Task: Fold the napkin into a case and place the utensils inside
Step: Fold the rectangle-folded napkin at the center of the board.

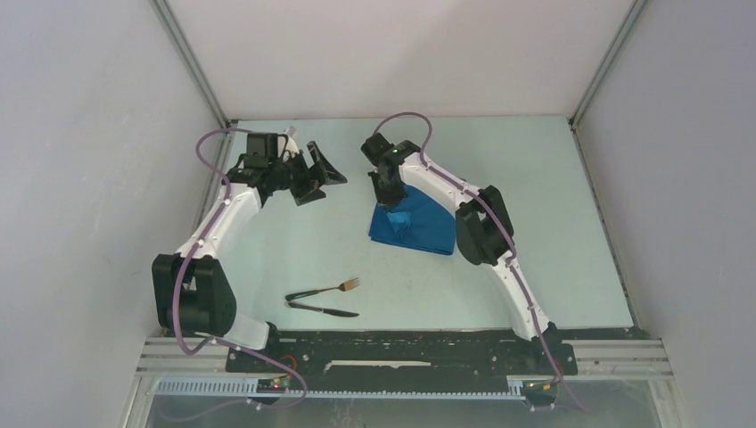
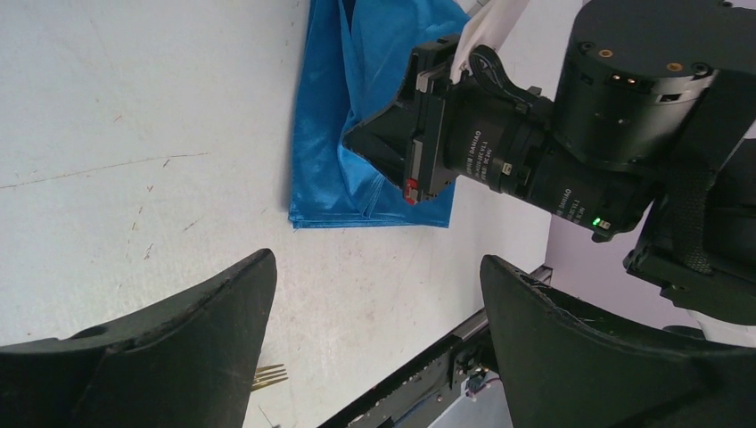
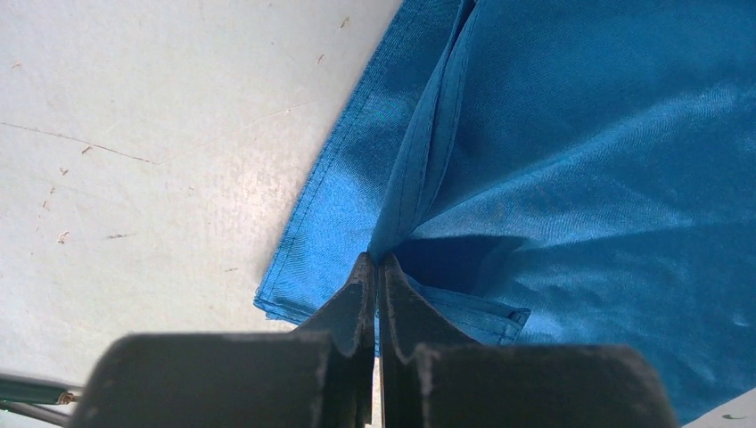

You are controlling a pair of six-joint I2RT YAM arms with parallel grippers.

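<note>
The bright blue napkin [image 1: 419, 227] lies partly folded in the middle of the table. My right gripper [image 1: 390, 198] is shut on a pinched ridge of the napkin [image 3: 571, 152] near its left edge and lifts that fold slightly. My left gripper [image 1: 319, 174] is open and empty, hovering left of the napkin; it sees the napkin [image 2: 334, 152] and the right gripper's body beyond its fingers. The fork [image 1: 325, 289] and the dark knife [image 1: 323, 310] lie side by side near the front edge. The fork's tines [image 2: 270, 376] peek past the left finger.
White walls with metal corner posts enclose the table on three sides. The black base rail [image 1: 401, 349] runs along the near edge. The right arm's elbow [image 1: 477, 227] sits just to the right of the napkin.
</note>
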